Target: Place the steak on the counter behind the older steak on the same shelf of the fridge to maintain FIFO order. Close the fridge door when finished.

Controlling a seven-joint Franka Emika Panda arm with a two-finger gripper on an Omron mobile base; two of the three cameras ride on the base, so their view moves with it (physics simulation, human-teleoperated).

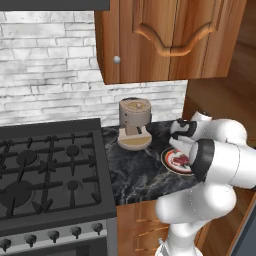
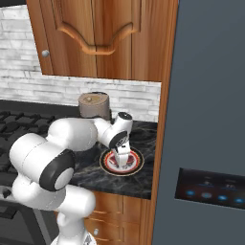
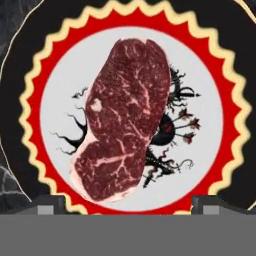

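Gripper [image 2: 122, 160] spread wide directly above steak [image 3: 125, 120] lying centred on plate [image 3: 210, 65] on counter [image 1: 135, 172]: descend straight, straddle narrow width, close below top face.

No readable text, label or number anywhere, not even on the fridge door [image 2: 210, 119] display.

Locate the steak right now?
The steak lies on the round plate on the black counter, between the stove and the fridge door, directly below the tool.
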